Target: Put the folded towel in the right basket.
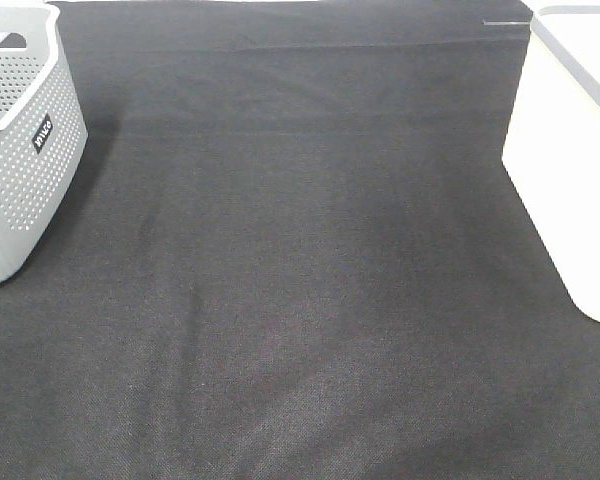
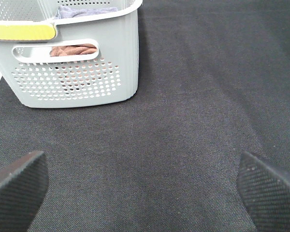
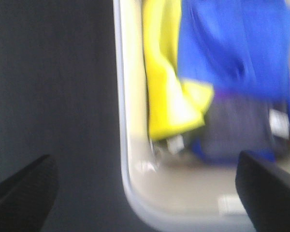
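Look at the high view first: the black woven cloth tabletop [image 1: 310,300] fills nearly the whole frame. At the upper left edge stands the grey perforated plastic basket [image 1: 20,150] with a small dark label on its side, and at the right edge you see the plain white smooth-walled basket [image 1: 565,180], cut off by the frame. Neither arm shows in this view.

In the left wrist view, your left hand [image 2: 145,193] is spread wide: its two black textured fingertips [image 2: 14,188] sit in the lower corners of the frame with only bare cloth between them, gripping nothing. The grey basket fills the upper left there, and through its handle slot you can make out a reddish-brown cloth [image 2: 72,50]; a dark bluish-grey cloth [image 2: 87,10] lies at the top inside, and a yellow strip [image 2: 21,31] runs along the rim.

The right wrist view is blurred. Your right hand [image 3: 150,193] is also spread apart and empty, its dark fingertips [image 3: 24,188] in the lower corners. It hangs over the rounded rim corner of the white basket. Inside that basket, in the upper right of the frame, you see a bright blue folded towel [image 3: 232,43] lying on top, a yellow cloth [image 3: 169,87] beside it towards the basket wall, and a dark grey-purple cloth [image 3: 237,130] partly under the blue one. The blur hides finer detail.
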You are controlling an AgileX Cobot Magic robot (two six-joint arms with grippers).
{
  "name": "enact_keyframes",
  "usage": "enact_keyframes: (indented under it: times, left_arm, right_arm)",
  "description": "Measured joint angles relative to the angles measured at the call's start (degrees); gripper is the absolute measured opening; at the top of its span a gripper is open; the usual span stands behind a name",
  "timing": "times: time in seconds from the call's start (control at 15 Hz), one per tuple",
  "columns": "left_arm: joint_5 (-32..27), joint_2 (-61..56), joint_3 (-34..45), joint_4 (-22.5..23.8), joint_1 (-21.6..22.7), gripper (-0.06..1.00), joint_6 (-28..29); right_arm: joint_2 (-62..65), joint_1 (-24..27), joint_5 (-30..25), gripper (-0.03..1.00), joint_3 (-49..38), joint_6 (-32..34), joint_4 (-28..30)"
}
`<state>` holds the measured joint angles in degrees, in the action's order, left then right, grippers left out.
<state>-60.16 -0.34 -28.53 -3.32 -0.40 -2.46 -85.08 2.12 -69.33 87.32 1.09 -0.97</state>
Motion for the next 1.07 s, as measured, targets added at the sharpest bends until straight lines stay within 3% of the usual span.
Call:
enact_keyframes:
  times: [0.2,0.53,0.87,1.07]
  left_arm:
    - [0.00,0.00,0.00,0.00,0.00,0.99,0.00]
    - [0.00,0.00,0.00,0.00,0.00,0.99,0.00]
    - [0.00,0.00,0.00,0.00,0.00,0.99,0.00]
    - [0.00,0.00,0.00,0.00,0.00,0.99,0.00]
  right_arm:
    - [26.53,0.00,0.46,0.96,-24.01,0.06,0.97]
    - [57.07,0.00,10.20,0.96,-49.16,0.06,3.78]
    - [75.46,0.00,9.80,0.96,-57.75,0.06,3.09]
    - [84.63,0.00,5.96,0.96,-60.96,0.06,2.52]
